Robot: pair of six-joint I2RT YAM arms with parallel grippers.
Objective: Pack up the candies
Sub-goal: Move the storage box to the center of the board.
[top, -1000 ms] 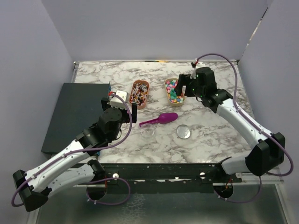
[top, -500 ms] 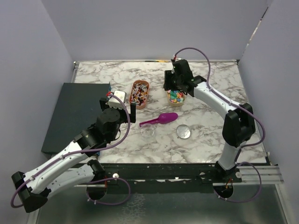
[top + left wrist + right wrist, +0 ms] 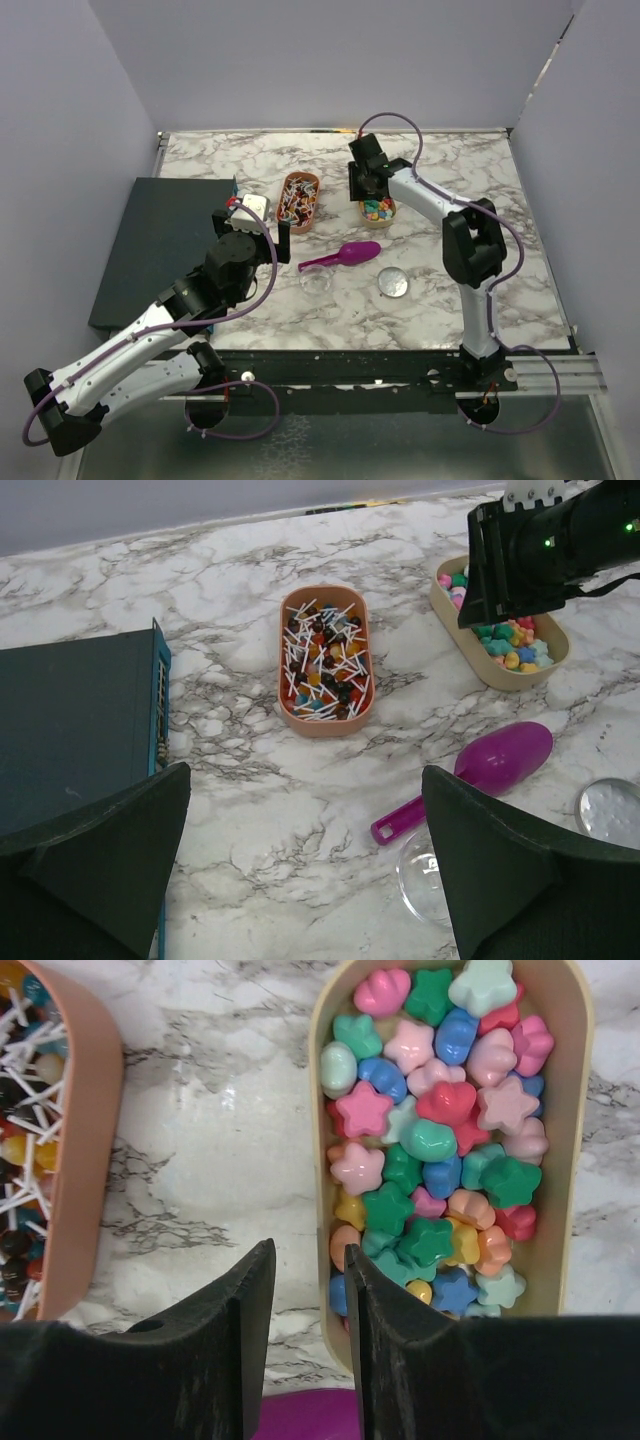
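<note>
Candies [image 3: 430,1160] heaped in beige tray [image 3: 575,1080], just ahead of right gripper [image 3: 308,1260]; tray's long axis runs away from it. Jaws narrowly apart, straddling tray's side wall; clamped or not, cannot tell.

Candies [image 3: 430,1140] were pink, green, blue, yellow, red; scoop [image 3: 352,254] purple; table [image 3: 250,160] white w/ grey marble veining.
</note>
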